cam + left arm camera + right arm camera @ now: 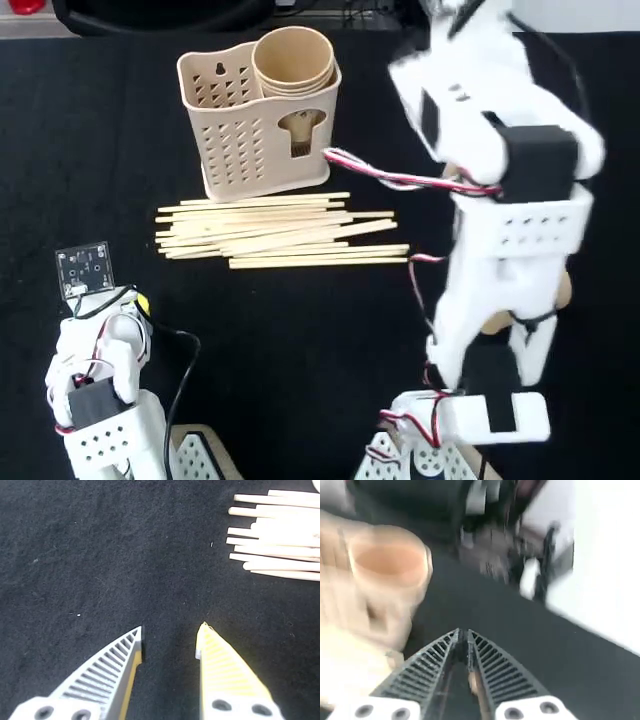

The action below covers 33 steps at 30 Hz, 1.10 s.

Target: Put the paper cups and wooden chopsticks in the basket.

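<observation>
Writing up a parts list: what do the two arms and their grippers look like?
The left arm and right arm are white plastic with black motor blocks and red-white-black cables. Left gripper: one white ribbed finger, one yellow. Right gripper: both grey.

A robotics lab or test bench is suggested. A table (300, 380) is draped in black cloth, and two white plastic arms are mounted at its near edge, the left arm (100, 420) and the right arm (520, 230). Red, white and black wires (400, 178) are left exposed, and a bare circuit board (84, 268) is fixed on the left one. A basket (250, 150), paper cups (293, 60) and wooden chopsticks (280, 232) are laid out on the cloth. Beyond the far edge, dark blurred equipment (495, 535) and a white wall (610, 555) are seen.
</observation>
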Each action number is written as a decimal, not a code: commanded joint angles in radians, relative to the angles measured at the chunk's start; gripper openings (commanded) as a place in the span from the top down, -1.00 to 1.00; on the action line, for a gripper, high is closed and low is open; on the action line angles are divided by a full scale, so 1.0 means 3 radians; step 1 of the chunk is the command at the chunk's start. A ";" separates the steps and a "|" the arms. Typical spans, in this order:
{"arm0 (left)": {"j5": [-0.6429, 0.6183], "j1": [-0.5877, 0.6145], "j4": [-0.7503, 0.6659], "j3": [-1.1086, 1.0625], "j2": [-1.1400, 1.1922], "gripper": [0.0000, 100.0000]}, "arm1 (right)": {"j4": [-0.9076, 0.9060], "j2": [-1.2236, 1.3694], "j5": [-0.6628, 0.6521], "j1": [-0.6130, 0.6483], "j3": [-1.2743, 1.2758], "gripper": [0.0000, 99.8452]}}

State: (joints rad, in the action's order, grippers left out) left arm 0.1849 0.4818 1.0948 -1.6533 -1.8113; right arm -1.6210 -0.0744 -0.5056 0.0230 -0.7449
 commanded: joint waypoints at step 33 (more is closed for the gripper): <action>0.0020 -0.0043 0.0005 0.0033 -0.0010 0.63 | 0.0389 -0.4294 -0.2746 -0.2030 0.6027 0.38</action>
State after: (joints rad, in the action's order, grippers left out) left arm 0.1849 0.4818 1.0948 -1.6533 -1.8113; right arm -1.6164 -1.2482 -1.3172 -0.5447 0.8968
